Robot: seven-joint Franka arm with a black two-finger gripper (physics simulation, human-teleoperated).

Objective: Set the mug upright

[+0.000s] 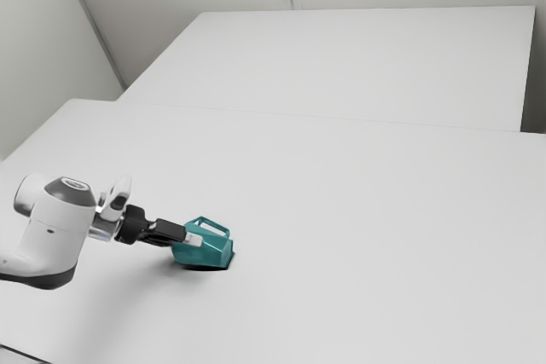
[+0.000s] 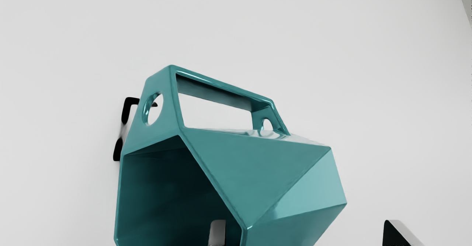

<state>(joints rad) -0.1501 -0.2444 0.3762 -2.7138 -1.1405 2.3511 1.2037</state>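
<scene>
- Exterior view, read as a clock face with twelve at its top: the teal, faceted, glossy mug (image 1: 201, 253) is around seven o'clock from the centre, tipped on its side over the smooth white table (image 1: 367, 236).
- Its mouth faces the arm, toward nine o'clock, and its base points toward three.
- The angular teal handle (image 1: 212, 225) is on the mug's upper side, between twelve and one o'clock from the body.
- A dark shadow (image 1: 207, 268) edges the mug at six o'clock; whether its whole side rests on the table, I cannot tell.
- The white and dark-grey robot arm (image 1: 60, 232) comes from eight o'clock, its black two-finger gripper (image 1: 194, 239) at the mug's mouth end.
- Wrist view: the gripper's fingers (image 2: 217, 233) are spread wide, one inside the open mouth, the other outside and apart from the mug, with a side wall between them; they pinch nothing.
- A round hole pierces each end of the handle.
- Behind the table, toward one o'clock in the exterior view, is another flat white surface (image 1: 341, 66).
</scene>
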